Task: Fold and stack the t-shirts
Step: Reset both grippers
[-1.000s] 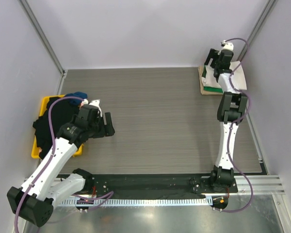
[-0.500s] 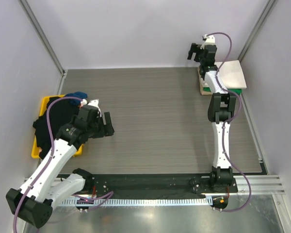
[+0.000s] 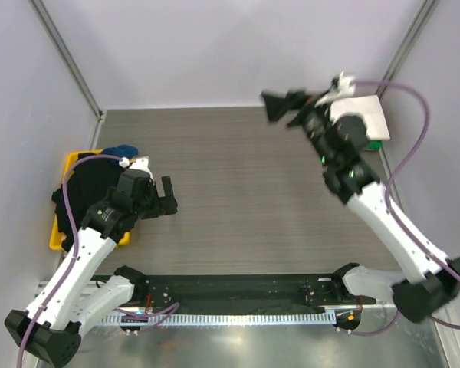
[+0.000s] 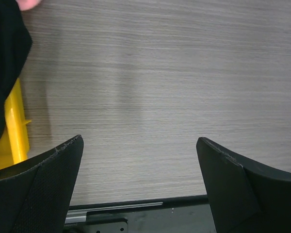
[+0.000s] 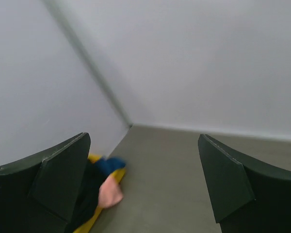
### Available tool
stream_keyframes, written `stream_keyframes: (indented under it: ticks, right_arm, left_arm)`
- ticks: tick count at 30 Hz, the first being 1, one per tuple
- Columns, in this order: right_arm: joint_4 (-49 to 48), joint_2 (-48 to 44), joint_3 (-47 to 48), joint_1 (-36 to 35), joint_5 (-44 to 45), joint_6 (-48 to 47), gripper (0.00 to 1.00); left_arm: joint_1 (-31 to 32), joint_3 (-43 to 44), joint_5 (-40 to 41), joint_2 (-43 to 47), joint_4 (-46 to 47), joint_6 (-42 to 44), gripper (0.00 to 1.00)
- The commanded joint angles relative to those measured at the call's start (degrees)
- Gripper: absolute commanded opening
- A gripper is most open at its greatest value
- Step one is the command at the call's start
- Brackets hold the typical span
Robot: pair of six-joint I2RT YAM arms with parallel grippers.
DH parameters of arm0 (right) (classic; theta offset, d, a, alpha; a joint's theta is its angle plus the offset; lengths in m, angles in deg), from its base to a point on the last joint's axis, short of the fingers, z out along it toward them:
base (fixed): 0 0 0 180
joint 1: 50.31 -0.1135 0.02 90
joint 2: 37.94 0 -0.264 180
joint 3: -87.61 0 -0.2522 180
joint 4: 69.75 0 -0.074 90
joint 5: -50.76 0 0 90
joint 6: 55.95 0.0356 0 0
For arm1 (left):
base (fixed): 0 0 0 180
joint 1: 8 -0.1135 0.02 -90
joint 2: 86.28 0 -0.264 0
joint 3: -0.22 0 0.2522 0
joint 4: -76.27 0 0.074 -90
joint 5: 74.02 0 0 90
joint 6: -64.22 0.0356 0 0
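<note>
A pile of t-shirts point(image 3: 92, 184) fills the tray point(image 3: 70, 161) at the left edge of the surface point(image 3: 230, 169). The black tee point(image 3: 84, 192) lies on top and drapes over the rim. The blue tee point(image 3: 123, 149) is at the far end, and a blurred bit of the pink tee point(image 5: 110, 191) shows from the right wrist. A cream tee point(image 3: 364, 115) lies folded flat in the far right corner, with green at its near edge. The left gripper point(image 3: 167, 198) hangs just right of the pile over bare surface, jaws spread wide and empty. The right gripper point(image 3: 280, 103) is raised over the far middle of the surface, pointing left, jaws wide apart and holding nothing.
</note>
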Motion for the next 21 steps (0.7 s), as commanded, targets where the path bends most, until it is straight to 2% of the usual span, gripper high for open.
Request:
stream_keyframes:
  ticks: [1, 2, 7, 12, 14, 19, 21]
  right_arm:
    - [7.3, -5.6, -19.5, -11.1, 6.9, 5.5, 1.0]
    - [9.1, -10.1, -22.4, -12.9, 7.9, 7.9, 1.0]
    - [19.6, -20.8, -37.1, -22.4, 6.6, 18.0, 1.0]
    - [22.0, -29.4, -48.0, -30.8, 5.8, 26.5, 1.0]
    - [23.8, -30.6, -49.3, -32.1, 5.3, 27.8, 1.0]
    - [26.8, -37.2, -51.6, -34.1, 5.7, 28.7, 1.0]
    - [27.5, -39.5, -51.8, -34.1, 5.8, 28.0, 0.99]
  left_arm:
    - [0.1, 1.0, 4.5, 1.7, -0.1, -0.2, 1.0]
    - [0.1, 0.8, 6.5, 2.8, 0.1, -0.4, 1.0]
    - [0.1, -2.0, 16.0, 9.4, 3.0, -1.8, 1.0]
    - [0.0, -6.2, 13.2, 18.3, 7.7, -0.5, 1.0]
    - [0.1, -5.5, 15.1, 19.4, 6.3, -0.8, 1.0]
    - [0.1, -2.8, 26.3, 17.6, 0.2, -3.5, 1.0]
    - [0.1, -2.6, 27.6, 16.8, -0.5, -3.9, 1.0]
